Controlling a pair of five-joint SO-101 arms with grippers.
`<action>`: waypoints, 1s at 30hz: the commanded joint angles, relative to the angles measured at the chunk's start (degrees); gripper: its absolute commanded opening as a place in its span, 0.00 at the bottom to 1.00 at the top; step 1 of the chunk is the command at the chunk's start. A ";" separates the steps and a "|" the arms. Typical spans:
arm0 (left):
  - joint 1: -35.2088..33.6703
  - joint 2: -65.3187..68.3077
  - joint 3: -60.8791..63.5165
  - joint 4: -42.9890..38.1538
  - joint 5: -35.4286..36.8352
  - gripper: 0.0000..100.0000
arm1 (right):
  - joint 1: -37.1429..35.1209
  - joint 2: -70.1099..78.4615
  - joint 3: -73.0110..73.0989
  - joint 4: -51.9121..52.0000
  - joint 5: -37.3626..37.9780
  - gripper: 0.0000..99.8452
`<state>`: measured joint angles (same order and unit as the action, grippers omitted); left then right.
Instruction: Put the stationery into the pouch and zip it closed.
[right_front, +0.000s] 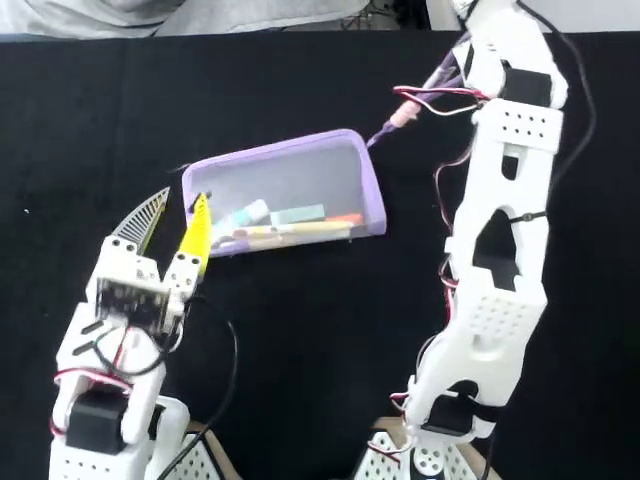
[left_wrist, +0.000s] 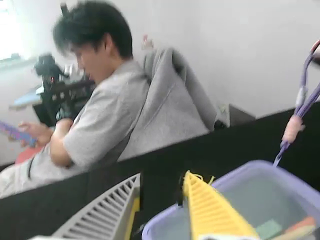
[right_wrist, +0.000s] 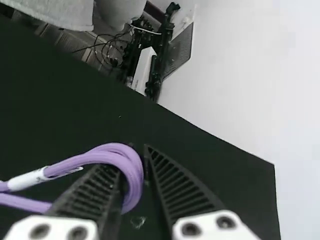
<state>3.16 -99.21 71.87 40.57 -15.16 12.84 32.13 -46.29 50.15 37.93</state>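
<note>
A translucent purple pouch (right_front: 285, 190) lies on the black table (right_front: 300, 330), with pens and other stationery (right_front: 285, 225) along its near side. Its purple pull cord (right_front: 400, 112) (right_front: 443, 78) with a pink bead runs up and right to my right gripper. In the right wrist view that gripper (right_wrist: 144, 162) is shut on the cord's loop (right_wrist: 120, 155). My left gripper (right_front: 170, 228) stands open at the pouch's left end, its yellow finger (left_wrist: 210, 212) over the pouch rim (left_wrist: 250, 172) and its grey finger (left_wrist: 105, 215) outside it.
The right arm (right_front: 495, 260) stretches from the front edge to the back right of the table. The table's far edge (right_front: 200, 38) runs just behind the pouch area, with grey cloth beyond. Black table surface (right_front: 320, 350) lies between the two arm bases.
</note>
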 joint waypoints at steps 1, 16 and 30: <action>-3.65 5.71 -3.38 0.44 -0.26 0.16 | 0.53 -7.25 -1.36 0.97 -1.23 0.01; -8.92 13.10 0.04 0.35 6.24 0.16 | -12.22 -25.45 -18.51 22.42 -0.88 0.01; -7.87 13.71 -4.70 -4.48 -1.32 0.16 | -15.38 -34.42 -24.84 47.74 6.24 0.01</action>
<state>-5.19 -85.76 71.69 37.41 -12.44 -1.76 1.27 -68.62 94.46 43.12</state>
